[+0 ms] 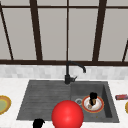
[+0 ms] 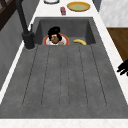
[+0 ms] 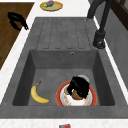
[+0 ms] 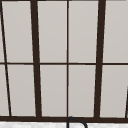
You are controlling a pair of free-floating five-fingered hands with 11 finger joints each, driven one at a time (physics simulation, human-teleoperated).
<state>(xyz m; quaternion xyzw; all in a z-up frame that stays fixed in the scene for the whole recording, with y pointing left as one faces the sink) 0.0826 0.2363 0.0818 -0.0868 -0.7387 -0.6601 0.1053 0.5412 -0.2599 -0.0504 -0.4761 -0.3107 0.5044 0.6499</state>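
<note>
We see the right robot hand (image 1: 93,98) down in the sink basin (image 3: 50,72), fingers curled around a small brown object (image 3: 75,95) on the red-rimmed plate (image 3: 61,98); banana (image 3: 37,94) beside. Left robot hand (image 1: 38,123) hangs relaxed over bench edge.

The plate (image 3: 75,101) is round, white inside with an orange-red rim, and lies flat on the floor of the sink (image 3: 50,72) basin, toward the basin's right end and next to the drain. On it sits a small brown thing (image 3: 75,95), its shape too unclear to name, under the right hand (image 3: 79,86), whose fingers curl down onto it. In the front view the plate (image 1: 93,104) lies near the basin's right wall, the hand (image 1: 93,96) above its middle.
</note>
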